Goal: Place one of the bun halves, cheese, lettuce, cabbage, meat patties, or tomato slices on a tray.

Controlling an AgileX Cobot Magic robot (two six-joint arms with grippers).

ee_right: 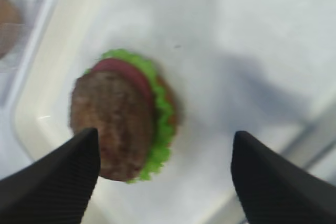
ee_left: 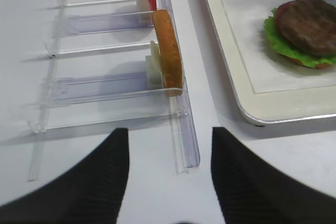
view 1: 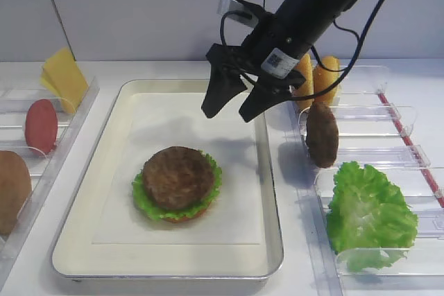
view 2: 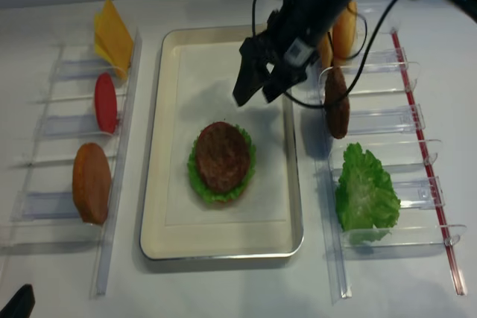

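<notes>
On the cream tray [view 1: 270, 240] lies a stack: a meat patty [view 1: 178, 177] on top of lettuce [view 1: 142, 199], a tomato slice [ee_right: 123, 72] and a bun half. My right gripper [view 1: 232, 112] hangs open and empty above the tray's far right part, apart from the stack; in its wrist view the patty [ee_right: 113, 124] sits below the right gripper [ee_right: 165, 135], off to the left. The left gripper [ee_left: 169, 132] is open over bare table at the near end of the left rack [ee_left: 184, 140]. Cabbage is out of view.
The left rack holds cheese [view 1: 66, 77], a tomato slice [view 1: 41, 126] and a bun half [view 1: 10, 192]. The right rack [view 1: 361, 112] holds bun halves [view 1: 322, 81], an upright meat patty [view 1: 322, 134] and a lettuce leaf [view 1: 368, 216].
</notes>
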